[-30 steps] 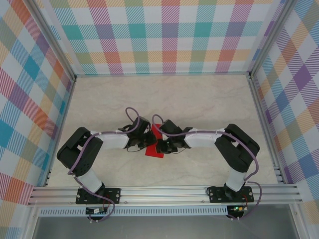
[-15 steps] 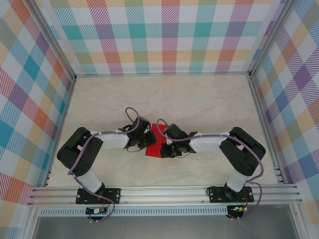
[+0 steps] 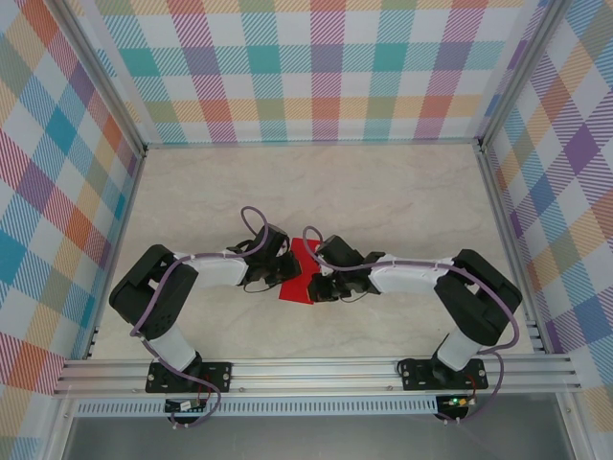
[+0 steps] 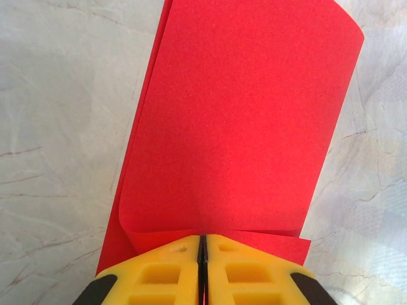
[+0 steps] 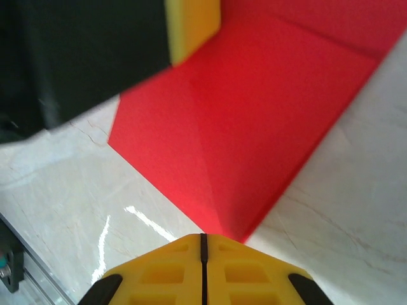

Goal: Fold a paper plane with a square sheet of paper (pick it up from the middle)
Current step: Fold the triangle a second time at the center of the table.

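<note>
One paper [image 4: 241, 114] on your worktop [image 4: 51, 127], two tools: left tool [image 4: 202, 241] pinches its curled flap, right tool [image 5: 203, 238] clenched at its corner.

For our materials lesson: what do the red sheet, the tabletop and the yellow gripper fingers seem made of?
Red sheet: thin matte paper; it curls over softly. Tabletop: glossy, marble-patterned, perhaps laminate; veins, glare. Left gripper's fingers: likely moulded plastic, matte yellow.

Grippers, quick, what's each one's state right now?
Left gripper: closed on an edge of the red paper.
Right gripper: closed, tip at a corner of the paper; whether it grips it cannot be told.
</note>
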